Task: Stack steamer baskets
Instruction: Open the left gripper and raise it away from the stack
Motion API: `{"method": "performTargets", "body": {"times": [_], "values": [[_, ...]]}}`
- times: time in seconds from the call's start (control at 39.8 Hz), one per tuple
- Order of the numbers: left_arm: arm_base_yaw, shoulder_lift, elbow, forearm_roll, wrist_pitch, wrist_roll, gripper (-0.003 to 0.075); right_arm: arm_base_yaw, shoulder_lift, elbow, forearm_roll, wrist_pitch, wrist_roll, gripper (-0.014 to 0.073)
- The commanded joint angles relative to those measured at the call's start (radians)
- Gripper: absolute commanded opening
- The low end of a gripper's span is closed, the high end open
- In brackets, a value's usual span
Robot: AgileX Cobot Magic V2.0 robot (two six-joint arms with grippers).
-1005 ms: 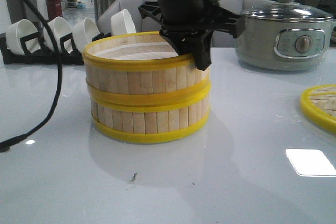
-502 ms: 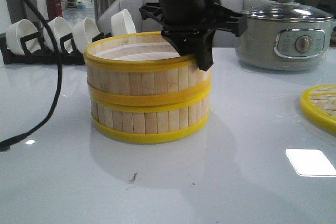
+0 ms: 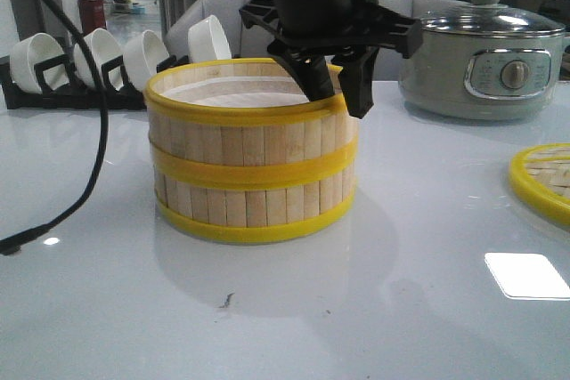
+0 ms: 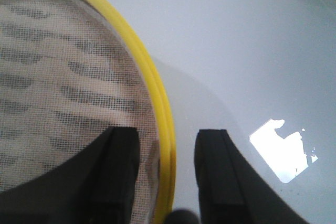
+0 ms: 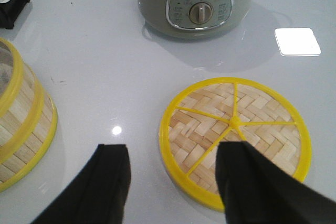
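**Two steamer baskets stacked on a counter, left tool astride the top rim**

The landmark is the stack (image 3: 251, 153): two round bamboo baskets with yellow rims, one seated squarely on the other, standing on a glossy white counter (image 3: 374, 309).

Behind and to the left of the stack, white bowls (image 3: 89, 55) sit tilted in a black rack. A black cable (image 3: 96, 131) hangs down left of the stack and trails onto the counter.

Above the stack's right-hand edge is the left tool (image 3: 337, 86), black, pointing down. Its fingers are narrowly apart and stand on either side of the top basket's wall, one inside the rim and one outside. In the left wrist view the yellow rim (image 4: 160, 124) runs between the two pads with visible gaps, so they are not clamped on it; a white mesh liner (image 4: 58, 87) covers the basket floor.

To the right of the stack and further back stands a grey-green pot (image 3: 485, 64) with a glass lid. Right of the stack, well apart at the counter's edge, the woven basket lid (image 3: 545, 180) lies flat.

The right tool (image 5: 173, 182) shows only in its own wrist view, spread wide, empty, hovering over the near edge of the lid (image 5: 235, 132).
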Motion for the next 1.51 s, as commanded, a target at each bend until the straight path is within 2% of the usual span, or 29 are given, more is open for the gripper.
{"method": "performTargets", "body": {"times": [0.0,0.18,0.45,0.55,0.68,0.8,0.98,1.21,1.36,1.48], "values": [[-0.002,-0.070,-0.039,0.025,-0.048,-0.013,0.0351,0.001,-0.005,-0.038,-0.001,-0.066,-0.002,0.0477],[-0.002,-0.082,-0.095,0.097,-0.018,-0.052,0.0351,0.001,-0.005,-0.038,-0.001,-0.066,-0.002,0.0477],[0.014,-0.120,-0.285,0.204,0.074,-0.088,0.0341,0.001,-0.005,-0.038,-0.001,-0.063,-0.002,0.0477],[0.049,-0.155,-0.327,0.224,0.093,-0.088,0.0245,0.001,-0.005,-0.038,-0.001,-0.062,-0.002,0.0477],[0.119,-0.225,-0.327,0.228,0.110,-0.088,0.0078,0.001,-0.005,-0.038,-0.001,-0.062,-0.002,0.0477],[0.225,-0.310,-0.314,0.226,0.147,-0.087,0.0091,0.001,-0.005,-0.038,-0.001,-0.062,-0.002,0.0477],[0.382,-0.455,-0.222,0.224,0.143,-0.087,0.0091,0.001,-0.005,-0.038,-0.001,-0.062,-0.002,0.0477],[0.560,-0.697,0.006,0.196,0.069,-0.119,0.0091,0.001,-0.005,-0.038,-0.001,-0.062,-0.002,0.0477],[0.626,-0.893,0.243,0.196,-0.033,-0.143,0.0091,0.001,-0.005,-0.038,-0.001,-0.062,-0.002,0.0477],[0.633,-1.041,0.457,0.195,-0.118,-0.145,0.0090,0.001,-0.005,-0.038,-0.001,-0.062,-0.002,0.0477]]}}
